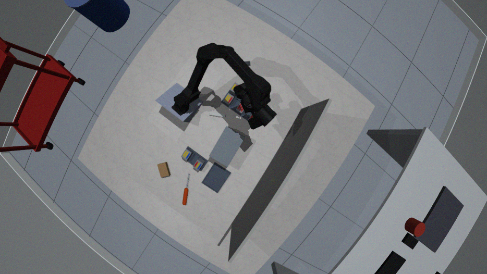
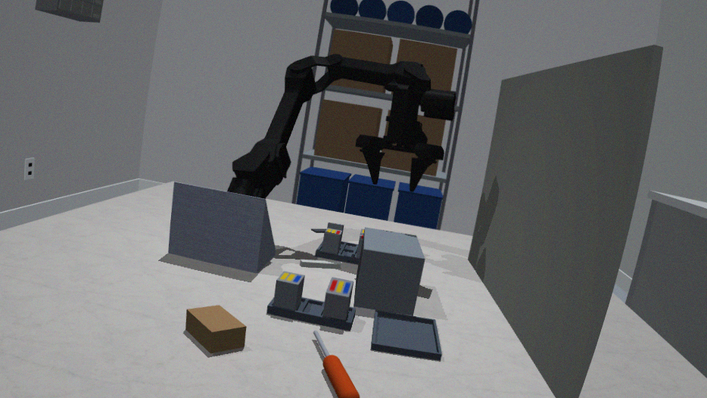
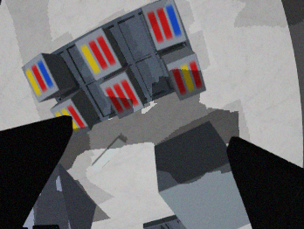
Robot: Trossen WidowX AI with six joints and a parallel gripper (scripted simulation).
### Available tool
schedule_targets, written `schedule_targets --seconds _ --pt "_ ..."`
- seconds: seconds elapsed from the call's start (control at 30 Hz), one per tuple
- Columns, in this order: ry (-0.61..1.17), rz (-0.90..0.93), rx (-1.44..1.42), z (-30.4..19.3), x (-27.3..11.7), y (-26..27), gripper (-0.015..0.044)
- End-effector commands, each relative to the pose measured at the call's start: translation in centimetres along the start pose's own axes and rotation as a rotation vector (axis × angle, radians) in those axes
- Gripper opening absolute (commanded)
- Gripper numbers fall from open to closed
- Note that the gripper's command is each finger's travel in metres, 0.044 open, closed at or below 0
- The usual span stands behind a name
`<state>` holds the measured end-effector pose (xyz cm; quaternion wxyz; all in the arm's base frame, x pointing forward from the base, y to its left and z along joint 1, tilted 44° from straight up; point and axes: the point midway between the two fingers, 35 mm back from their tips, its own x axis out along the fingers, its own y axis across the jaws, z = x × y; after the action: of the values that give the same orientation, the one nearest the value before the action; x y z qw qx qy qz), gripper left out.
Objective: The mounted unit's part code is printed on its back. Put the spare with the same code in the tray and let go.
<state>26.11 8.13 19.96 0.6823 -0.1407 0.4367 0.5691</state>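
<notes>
Spares (image 3: 98, 51) fill the far rack (image 3: 130, 32), and the gripper (image 2: 394, 184) hangs high above it, fingers spread wide with nothing between them and pointing straight down. In the wrist view the rack lies below and somewhat ahead of the gap between the fingers, not centred in it, so the coming move looks like a short shift forward and then a long descent. The rack's long axis slants from lower left to upper right in that view, skewed against the line joining the two fingers, so the wrist will likely need a turn before closing. Six blocks stand upright in two rows, close together, striped tops facing up; the nearest corner one is partly hidden by a finger. Farther out, the unit (image 2: 389, 269) stands between this rack and the tray (image 2: 405, 336), which lies just in front of it, well apart from the gripper. A second rack (image 2: 311, 309) with two more blocks sits beside the unit. The unit's code is not visible here, so the matching block cannot be told.
</notes>
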Motion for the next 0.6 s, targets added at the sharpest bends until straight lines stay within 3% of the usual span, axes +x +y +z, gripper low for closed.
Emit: schedule_targets --seconds 0.0,0.17,0.33,0.5,0.57 --pt "-0.021 0.012 -0.226 0.3 0.8 4.8 0.0440" --pt "-0.053 0.035 -0.546 -0.6 2.2 11.0 0.0440" --pt "-0.058 0.039 -0.589 -0.8 2.4 11.8 0.0440" --pt "-0.055 0.038 -0.590 -1.0 4.7 12.1 0.0309" --pt "-0.058 0.038 -0.590 -1.0 5.9 12.3 0.0300"
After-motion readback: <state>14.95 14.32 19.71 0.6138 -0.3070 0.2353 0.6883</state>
